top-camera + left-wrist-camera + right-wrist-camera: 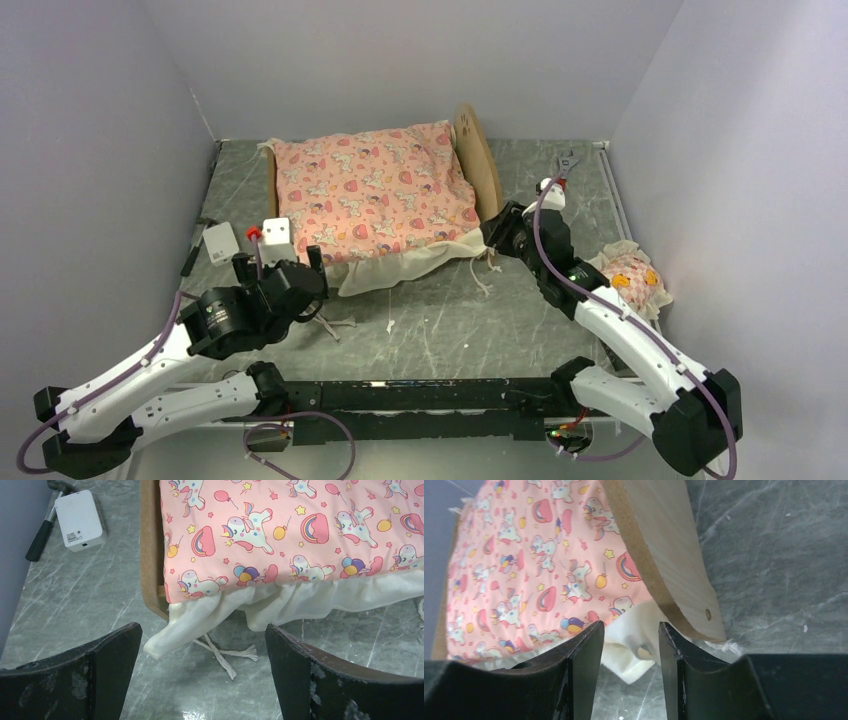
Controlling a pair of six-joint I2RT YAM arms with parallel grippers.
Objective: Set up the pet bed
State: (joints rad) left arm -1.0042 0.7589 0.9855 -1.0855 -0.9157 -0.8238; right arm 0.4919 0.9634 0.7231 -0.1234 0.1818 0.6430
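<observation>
Wooden, light and stiff by the look, the bed [478, 160] sits at twelve o'clock, best gripped by its three-o'clock headboard [669, 555]; left gripper [202, 629] gapes wide, right gripper [629, 630] narrowly parted, both empty.

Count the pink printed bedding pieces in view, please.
2: the mattress lies on the pet bed; the small frilled pillow sits at the right edge of the table, partly hidden behind the right arm.
</observation>
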